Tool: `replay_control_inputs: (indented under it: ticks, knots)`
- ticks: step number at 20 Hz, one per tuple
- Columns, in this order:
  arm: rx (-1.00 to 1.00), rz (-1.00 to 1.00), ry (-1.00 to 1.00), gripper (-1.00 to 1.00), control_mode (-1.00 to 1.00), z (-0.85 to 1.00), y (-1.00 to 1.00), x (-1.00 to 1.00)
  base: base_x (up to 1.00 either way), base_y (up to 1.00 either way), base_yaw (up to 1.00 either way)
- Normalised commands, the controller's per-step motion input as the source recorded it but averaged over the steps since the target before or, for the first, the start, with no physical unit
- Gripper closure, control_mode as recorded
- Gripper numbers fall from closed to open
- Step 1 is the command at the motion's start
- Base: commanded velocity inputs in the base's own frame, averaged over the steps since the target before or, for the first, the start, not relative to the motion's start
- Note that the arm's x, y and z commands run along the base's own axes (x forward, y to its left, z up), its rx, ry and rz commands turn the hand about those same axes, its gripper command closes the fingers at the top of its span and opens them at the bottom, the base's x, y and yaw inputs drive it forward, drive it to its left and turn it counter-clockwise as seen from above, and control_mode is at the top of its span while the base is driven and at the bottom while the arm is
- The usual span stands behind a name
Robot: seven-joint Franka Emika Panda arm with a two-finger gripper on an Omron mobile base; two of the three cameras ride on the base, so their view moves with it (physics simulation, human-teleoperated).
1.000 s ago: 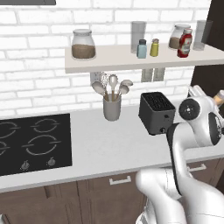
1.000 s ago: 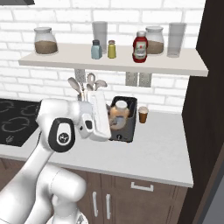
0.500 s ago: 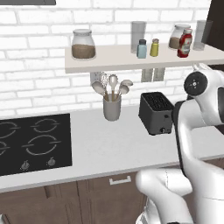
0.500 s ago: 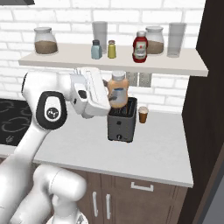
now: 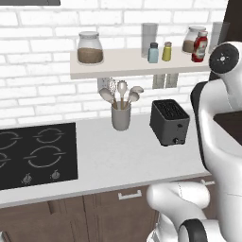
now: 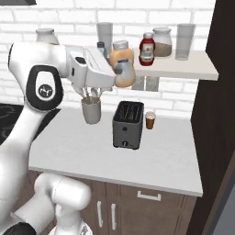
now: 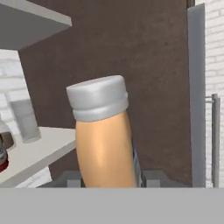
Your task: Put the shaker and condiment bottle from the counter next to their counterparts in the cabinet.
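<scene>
A: One bottle in our grip: the gripper [image 6: 120, 73] is closed on the condiment bottle [image 6: 122, 64], lifted to the level of the cabinet [image 6: 193, 69], in front of its front edge.

B: And the shaker [image 5: 153, 52]?

A: Already on the cabinet, just beside the yellow-green shaker [image 5: 167, 51]. So we judge only the bottle is left.

B: How do we set it down well?

A: We should carry it towards the cabinet's right half and keep it upright; in the hand view the condiment bottle [image 7: 105, 140] leans a little between the fingers. Lower it beside the red bottle [image 6: 146, 49] with a small gap, then open.

B: What's in the way?

A: Below us, the toaster [image 6: 128, 124] and a small cup [image 6: 150, 120] on the worktop, well under our path. Farther back, the jar [image 6: 162, 42] and tall glass [image 6: 185, 41] crowd the cabinet's right end, so we mustn't overshoot.
</scene>
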Motion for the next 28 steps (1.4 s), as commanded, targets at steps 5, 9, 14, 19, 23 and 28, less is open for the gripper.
replay_control_inputs:
  ticks: [5, 9, 14, 19, 23, 28]
  knots:
    - [-0.12, 0.24, 0.12, 1.00, -1.00, 0.31, -0.11, -0.16, 0.00, 0.00, 0.00]
    - [-0.21, 0.13, 0.11, 1.00, -1.00, -0.24, 0.41, 0.05, 0.00, 0.00, 0.00]
    - [0.01, 0.24, 0.02, 1.00, -1.00, -0.04, -0.27, 0.50, 0.00, 0.00, 0.00]
    - [0.10, 0.23, 0.00, 1.00, -1.00, 0.00, -0.41, 0.55, 0.00, 0.00, 0.00]
    - [0.01, 0.09, 0.03, 1.00, -1.00, -0.09, -0.07, 0.08, 0.00, 0.00, 0.00]
    - [0.06, 0.14, 0.00, 1.00, -1.00, 0.00, -0.19, 0.22, 0.00, 0.00, 0.00]
